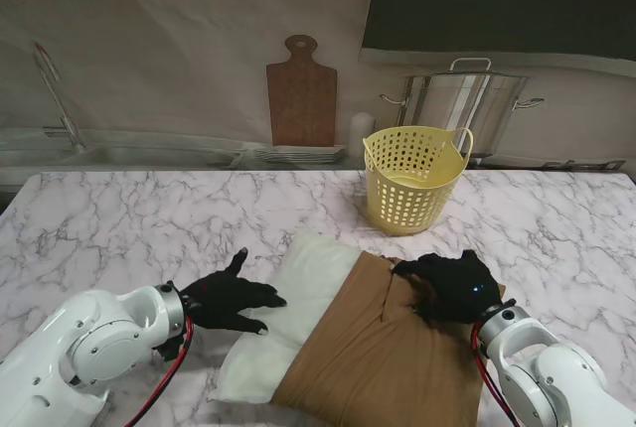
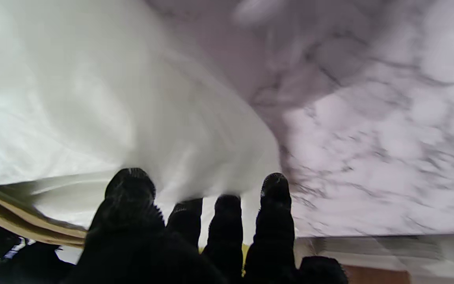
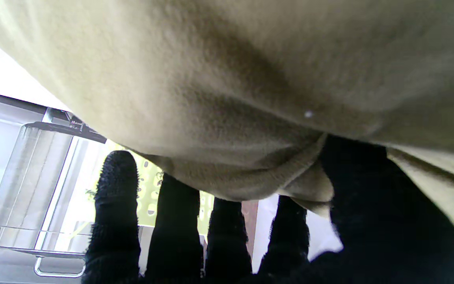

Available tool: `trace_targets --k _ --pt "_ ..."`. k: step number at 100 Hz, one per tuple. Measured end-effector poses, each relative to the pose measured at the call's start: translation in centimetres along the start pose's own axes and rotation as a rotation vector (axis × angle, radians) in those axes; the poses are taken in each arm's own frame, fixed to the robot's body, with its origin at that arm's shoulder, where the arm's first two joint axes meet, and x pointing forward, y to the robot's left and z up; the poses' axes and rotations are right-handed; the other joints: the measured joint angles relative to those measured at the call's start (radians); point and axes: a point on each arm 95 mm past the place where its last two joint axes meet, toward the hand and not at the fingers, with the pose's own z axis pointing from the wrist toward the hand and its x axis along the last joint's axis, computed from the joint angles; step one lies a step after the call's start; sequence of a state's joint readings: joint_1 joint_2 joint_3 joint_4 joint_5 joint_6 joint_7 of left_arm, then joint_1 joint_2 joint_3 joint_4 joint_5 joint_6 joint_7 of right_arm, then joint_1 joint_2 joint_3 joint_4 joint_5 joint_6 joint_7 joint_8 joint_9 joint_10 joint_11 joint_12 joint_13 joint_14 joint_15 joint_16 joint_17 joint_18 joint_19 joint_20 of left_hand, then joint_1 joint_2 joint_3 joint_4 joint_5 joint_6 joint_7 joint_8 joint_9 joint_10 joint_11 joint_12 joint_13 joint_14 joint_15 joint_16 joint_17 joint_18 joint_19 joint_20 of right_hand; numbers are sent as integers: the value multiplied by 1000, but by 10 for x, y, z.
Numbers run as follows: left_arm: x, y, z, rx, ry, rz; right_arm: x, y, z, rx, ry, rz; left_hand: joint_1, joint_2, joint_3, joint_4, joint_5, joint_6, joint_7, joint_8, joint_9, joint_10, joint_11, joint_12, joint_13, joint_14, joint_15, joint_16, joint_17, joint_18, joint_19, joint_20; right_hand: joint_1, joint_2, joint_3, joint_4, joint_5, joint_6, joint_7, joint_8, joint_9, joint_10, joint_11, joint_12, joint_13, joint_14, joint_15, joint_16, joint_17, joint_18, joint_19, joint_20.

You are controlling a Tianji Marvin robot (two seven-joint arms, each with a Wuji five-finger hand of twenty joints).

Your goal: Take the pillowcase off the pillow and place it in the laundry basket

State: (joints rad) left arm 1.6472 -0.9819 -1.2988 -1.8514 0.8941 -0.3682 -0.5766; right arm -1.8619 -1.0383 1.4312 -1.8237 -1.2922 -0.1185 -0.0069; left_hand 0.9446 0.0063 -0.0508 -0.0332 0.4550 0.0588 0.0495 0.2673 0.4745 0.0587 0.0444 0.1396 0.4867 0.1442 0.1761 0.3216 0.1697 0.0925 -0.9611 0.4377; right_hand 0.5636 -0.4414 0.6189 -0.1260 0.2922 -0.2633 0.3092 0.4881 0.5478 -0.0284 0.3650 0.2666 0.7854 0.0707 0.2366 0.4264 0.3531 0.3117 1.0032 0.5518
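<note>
Two hands are sharing the work, each doing a different job on the same bundle near me on the marble table [image 1: 119, 218]. About half of the white pillow [image 1: 303, 283] is lying bare at the left, while the brown pillowcase [image 1: 373, 357] is covering the right half, its open hem running across the middle.

My left hand [image 1: 227, 300] is moving over the exposed white corner, fingers spread and closed on nothing. I judge it is moving to pin the pillow so that it does not travel with the cloth; the left wrist view is showing fingertips [image 2: 130, 185] close to white fabric, with bare marble beyond.

My right hand [image 1: 449, 286] is sitting at the far right edge of the case, beside the hem. The right wrist view is showing brown cloth bunching over the fingers [image 3: 116, 181] with the thumb tucked beneath a fold, so it seems to be pinching the case, though how firm the hold is I cannot tell.

Farther off, the yellow laundry basket [image 1: 409, 181] is standing upright, well apart from the pillow, its mouth open to receive the case once it is free. That step is not yet done.
</note>
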Motion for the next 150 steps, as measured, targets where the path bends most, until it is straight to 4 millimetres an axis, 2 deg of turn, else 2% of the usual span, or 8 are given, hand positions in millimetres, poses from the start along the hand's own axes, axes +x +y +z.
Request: trace_targets --k 13,36,63,81,111,121,143,150 --pt "-12 -15 -9 37 -74 42 0 -1 2 2 -3 -4 11 0 0 0 11 14 52 25 -37 79 10 5 -2 20 0 0 -1 12 0 0 6 0 11 0 -1 0 0 -13 0 0 0 -4 -9 2 0 -4 -11 0 0 0" --pt "-7 -35 7 188 -51 -15 2 -3 6 11 -12 3 -103 0 2 0 -217 87 -37 25 -282 138 -59 -30 -97 49 -18 2 -43 27 0 -4 6 38 11 1 -10 12 2 -46 -4 1 0 -12 -24 5 -1 -12 -22 0 1 0" --pt "19 -33 29 153 68 -105 4 -2 9 16 -22 -13 -239 21 6 0 -246 133 -47 5 -316 149 -64 -67 -141 63 -42 -2 -68 38 0 -13 6 49 7 5 -19 24 5 -64 -19 11 0 -13 -35 12 -3 -14 -29 0 1 7" --pt "25 -21 46 19 108 -74 4 -1 9 8 -32 -13 -222 -11 6 0 -246 133 -47 3 -307 149 -64 -68 -141 62 -52 -4 -68 38 0 -14 7 49 -2 5 -19 24 5 -74 -21 12 0 -14 -35 12 -3 -21 -31 0 1 8" --pt "19 -9 64 35 71 -157 12 -4 14 10 -25 -11 -222 19 3 0 -288 133 -57 -49 -290 145 -61 -57 -141 50 -45 -13 -65 39 0 -14 8 73 -9 32 -20 62 -3 -87 -45 36 0 -19 -49 31 -3 -21 -41 0 1 9" --pt "24 -7 69 76 85 -195 13 -5 18 17 -24 -6 -238 71 3 0 -294 145 -58 -117 -289 159 -61 -53 -132 80 -44 -12 -65 47 0 -10 8 74 -23 33 -42 75 -14 -97 -59 48 0 -22 -66 32 -3 -21 -50 0 1 9" --pt "33 -7 72 94 99 -202 13 -5 19 13 -25 -2 -239 84 15 0 -295 148 -58 -146 -277 161 -60 -47 -130 105 -43 -11 -65 48 0 -6 8 101 -59 43 -41 77 -14 -98 -70 59 0 -22 -66 32 -3 -21 -52 0 1 10" --pt "36 -7 74 83 108 -196 13 -5 18 5 -26 -7 -238 84 17 1 -295 152 -59 -146 -277 167 -60 -46 -130 113 -44 -11 -65 48 0 -6 -9 125 -92 55 -40 117 -14 -98 -72 76 0 -22 -86 32 -3 -21 -67 0 1 11"
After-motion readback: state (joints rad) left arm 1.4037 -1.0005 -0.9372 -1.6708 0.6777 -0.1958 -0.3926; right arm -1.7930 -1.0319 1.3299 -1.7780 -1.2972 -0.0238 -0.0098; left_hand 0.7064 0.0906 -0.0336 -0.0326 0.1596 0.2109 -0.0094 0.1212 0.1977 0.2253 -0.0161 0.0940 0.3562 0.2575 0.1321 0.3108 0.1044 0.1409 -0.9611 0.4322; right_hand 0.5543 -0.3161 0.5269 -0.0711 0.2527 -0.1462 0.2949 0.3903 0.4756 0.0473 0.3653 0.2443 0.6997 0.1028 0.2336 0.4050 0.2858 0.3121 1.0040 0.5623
